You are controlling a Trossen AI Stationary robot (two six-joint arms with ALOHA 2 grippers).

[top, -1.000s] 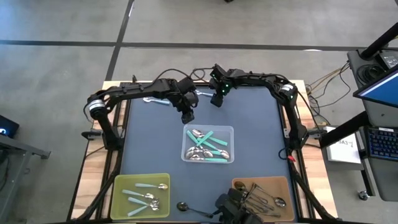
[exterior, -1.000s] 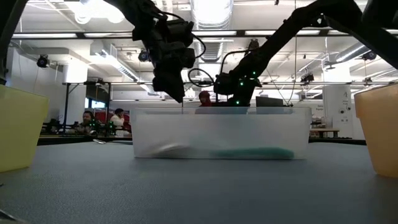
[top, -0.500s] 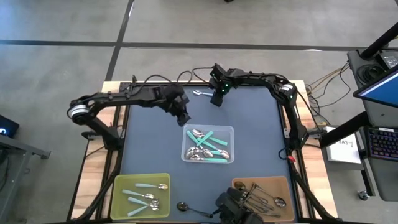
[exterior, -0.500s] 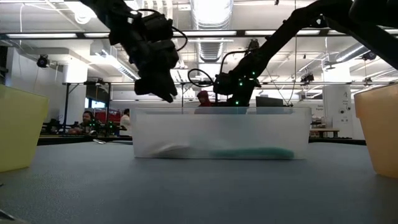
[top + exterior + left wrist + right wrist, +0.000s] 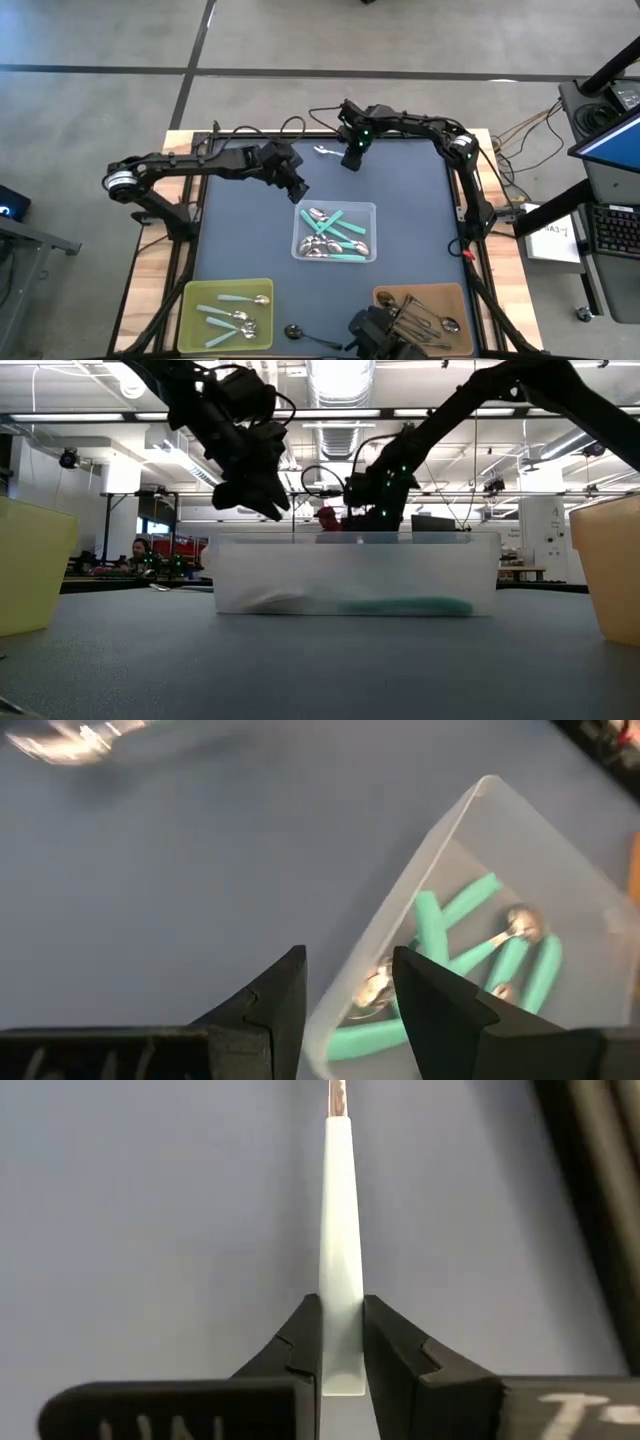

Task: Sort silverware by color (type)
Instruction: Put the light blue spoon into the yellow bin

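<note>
The silverware is small spoons. Several with teal handles lie in the clear bin at mid-table, seen past my left gripper. That gripper hangs open, with nothing between its fingers, just beyond the bin's far left corner. Pale-handled spoons lie in the yellow bin. Near the far edge my right gripper is shut on a white-handled spoon, whose handle runs on ahead of the fingers. My right gripper pinches the free end of the spoon's white handle between its two fingers, one on each long side. The fingers slant down from above. The handle points straight on from them over the mat; its bowl end lies outside the wrist view.
A brown bin with dark utensils stands at the near right. A dark spoon lies on the mat by the near edge, between the yellow and brown bins. Bare blue-grey mat stretches left of the clear bin.
My left arm has swung its elbow toward the table's left edge, and its gripper has turned and tipped while staying beside the clear bin's far left corner. My right gripper has risen slightly at the far edge.
</note>
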